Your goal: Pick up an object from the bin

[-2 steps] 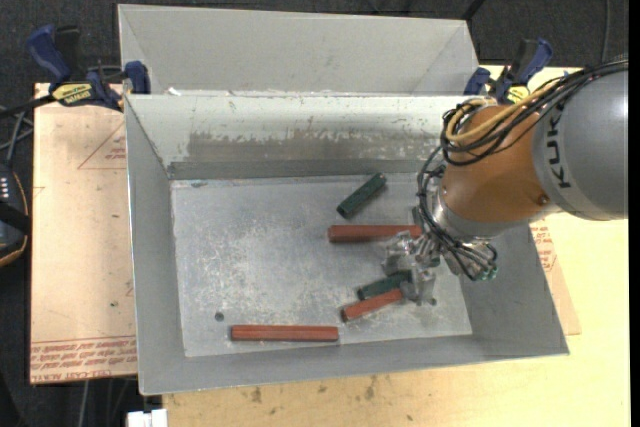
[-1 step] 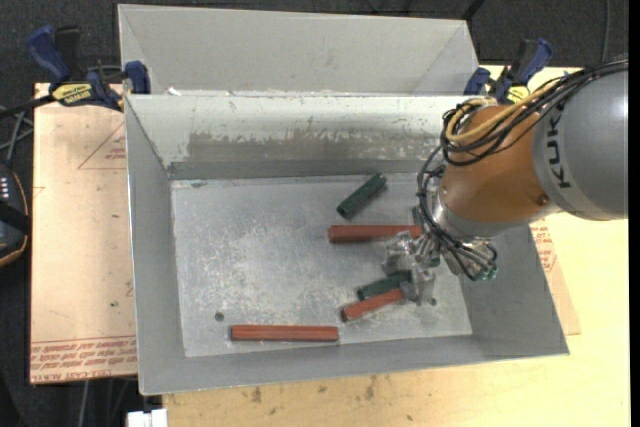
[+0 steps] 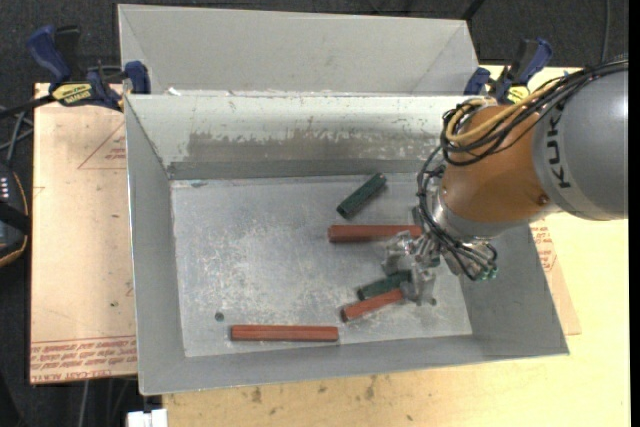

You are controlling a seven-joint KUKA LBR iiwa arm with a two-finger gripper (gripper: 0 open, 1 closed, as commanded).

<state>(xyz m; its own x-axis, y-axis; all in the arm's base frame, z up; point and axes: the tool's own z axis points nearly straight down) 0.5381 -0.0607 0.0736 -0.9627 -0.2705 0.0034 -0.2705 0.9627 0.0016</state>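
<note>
Grey metal bin (image 3: 150,215) is carrying just a few scattered pieces, and I am watching the fingers (image 3: 418,277) hanging low at its right side. A small dark green block (image 3: 383,289) is lying just beside them, toward the bin's middle, with a short red-brown stick (image 3: 366,308) alongside it. I cannot tell how the fingers are set, and I am seeing nothing held, so I am judging the pick as not yet made: closing and lifting are remaining. A red-brown bar (image 3: 365,233) is lying near them; another green block (image 3: 361,196) and a long red-brown bar (image 3: 284,333) are lying well apart.
</note>
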